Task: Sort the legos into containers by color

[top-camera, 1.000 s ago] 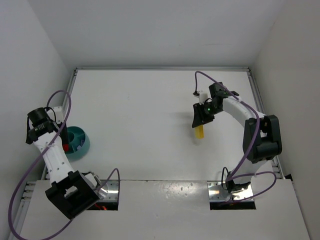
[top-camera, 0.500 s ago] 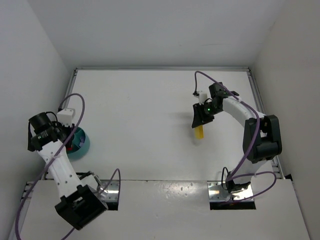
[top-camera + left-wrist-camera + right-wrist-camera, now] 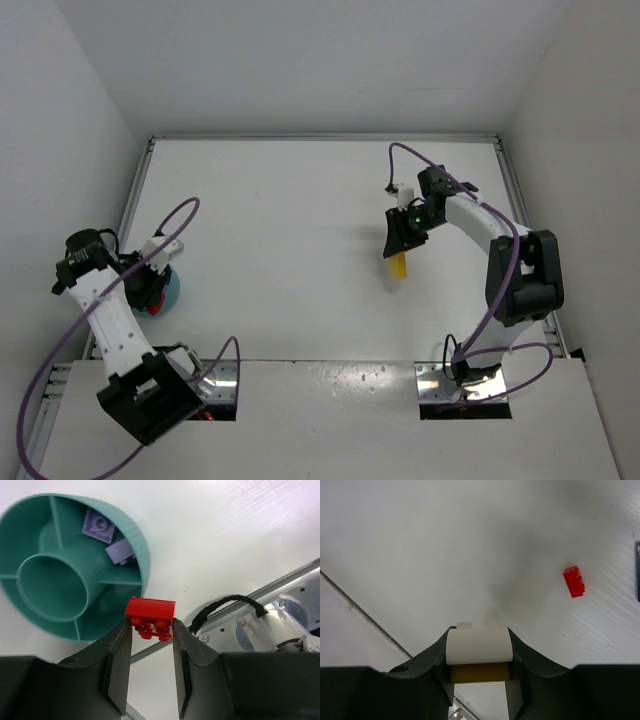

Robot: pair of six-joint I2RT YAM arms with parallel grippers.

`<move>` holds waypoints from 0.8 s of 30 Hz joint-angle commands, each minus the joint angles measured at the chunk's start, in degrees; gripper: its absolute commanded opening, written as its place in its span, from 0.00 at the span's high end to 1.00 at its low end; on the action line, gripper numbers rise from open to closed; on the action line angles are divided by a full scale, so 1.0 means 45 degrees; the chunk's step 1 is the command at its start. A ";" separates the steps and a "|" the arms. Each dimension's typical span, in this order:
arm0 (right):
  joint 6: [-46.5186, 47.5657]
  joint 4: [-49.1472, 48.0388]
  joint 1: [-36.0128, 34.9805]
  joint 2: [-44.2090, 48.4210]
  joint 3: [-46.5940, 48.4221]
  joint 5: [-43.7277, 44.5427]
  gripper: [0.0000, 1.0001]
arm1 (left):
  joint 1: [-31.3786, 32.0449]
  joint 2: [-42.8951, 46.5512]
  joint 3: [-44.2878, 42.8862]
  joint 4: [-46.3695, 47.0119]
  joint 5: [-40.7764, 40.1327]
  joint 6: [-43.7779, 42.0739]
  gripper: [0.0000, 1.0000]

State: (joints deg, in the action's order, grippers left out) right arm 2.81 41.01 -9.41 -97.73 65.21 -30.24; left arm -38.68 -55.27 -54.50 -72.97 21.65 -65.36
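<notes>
Left wrist view first: the left claw (image 3: pixel 150 627) is seen clamped on a small red brick (image 3: pixel 150 616), which is pinched between both fingers with its studs turned toward the camera. The brick is held right at the rim of the teal bowl (image 3: pixel 142 565) and overlaps the outer wall. Whether it is over a compartment cannot be told from this angle.

Inside the bowl, two lilac bricks (image 3: pixel 98 525) are seen lying together in one compartment, against the central tube. Nothing else is made out in the compartments in view. Lilac can therefore be judged as sorted, and red as on the point of delivery, provided a compartment of its own is chosen.

Well apart from the bowl, the right claw (image 3: pixel 479 645) is shown closed on a stacked pair. A white brick (image 3: pixel 479 647) is gripped between the fingers, and the yellow brick (image 3: pixel 480 672) is pressed against it below. Neither has been brought to the bowl.

Another loose red brick (image 3: pixel 574 581) is spotted lying on the table (image 3: pixel 420 540), also far from the bowl and untouched.

No second container is shown anywhere, so the place meant for yellow and white cannot be stated. Progress is judged partial, with one colour in, one red at the rim, and a red, a yellow and a white to be placed.
</notes>
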 commanded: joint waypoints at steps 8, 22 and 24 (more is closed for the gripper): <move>0.0157 0.0007 0.0021 0.0020 0.0294 -0.0331 1.00 | -0.0116 -0.1117 -0.0584 -0.0386 0.0269 -0.4259 1.00; 0.0157 0.0007 0.0021 -0.0098 0.0294 -0.0331 1.00 | -0.0116 -0.1254 -0.0819 -0.0386 -0.0319 -0.6119 1.00; 0.0157 0.0007 0.0021 -0.0098 0.0294 -0.0331 1.00 | -0.0116 -0.1391 -0.0819 -0.0386 -0.0319 -0.6276 1.00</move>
State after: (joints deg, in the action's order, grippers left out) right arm 3.01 41.19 -9.41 -98.32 65.21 -30.35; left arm -38.68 -60.97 -56.18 -73.89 19.18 -90.17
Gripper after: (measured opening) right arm 0.373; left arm 0.385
